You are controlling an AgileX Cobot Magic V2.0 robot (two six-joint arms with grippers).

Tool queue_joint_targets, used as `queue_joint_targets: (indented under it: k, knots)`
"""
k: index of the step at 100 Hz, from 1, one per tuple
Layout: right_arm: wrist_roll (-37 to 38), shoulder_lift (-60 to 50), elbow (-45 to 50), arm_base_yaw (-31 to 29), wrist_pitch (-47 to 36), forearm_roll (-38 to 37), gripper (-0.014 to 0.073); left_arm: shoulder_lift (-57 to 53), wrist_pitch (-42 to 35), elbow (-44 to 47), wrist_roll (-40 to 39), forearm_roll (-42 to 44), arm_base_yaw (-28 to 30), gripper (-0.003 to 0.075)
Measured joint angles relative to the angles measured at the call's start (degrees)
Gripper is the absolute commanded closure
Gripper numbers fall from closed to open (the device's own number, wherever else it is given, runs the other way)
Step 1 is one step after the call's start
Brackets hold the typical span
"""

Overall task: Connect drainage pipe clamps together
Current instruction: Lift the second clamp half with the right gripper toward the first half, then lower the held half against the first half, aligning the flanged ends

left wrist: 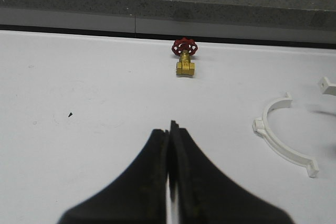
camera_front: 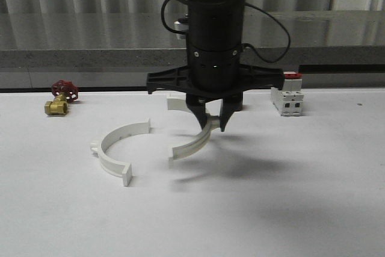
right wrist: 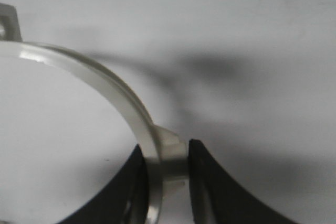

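Two white drainage pipe clamps are in view. One half-ring (camera_front: 103,154) lies flat on the white table, left of centre, its open side facing right; the left wrist view shows it too (left wrist: 278,148). My right gripper (camera_front: 210,121) comes down from above, shut on the other clamp (camera_front: 191,144) at its outer lug. That band (right wrist: 121,95) curves away from the gripper (right wrist: 165,153), tilted, with a shadow under it. The two clamps are apart. My left gripper (left wrist: 170,127) is shut on nothing, above bare table to the left of the lying clamp.
A brass valve with a red handwheel (camera_front: 60,97) (left wrist: 185,59) sits at the back left. At the back right stands a white breaker with a red switch (camera_front: 287,97). A grey ledge (camera_front: 90,58) runs along the table's far edge.
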Motion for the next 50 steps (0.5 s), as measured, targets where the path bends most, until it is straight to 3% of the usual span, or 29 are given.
queue_joint_targets:
  k: [50]
  knots:
    - [1.91, 3.9, -2.97, 0.46, -0.09, 1.96, 0.0496, 0.0, 0.0, 0.0, 0.0, 0.0, 0.0, 0.0741]
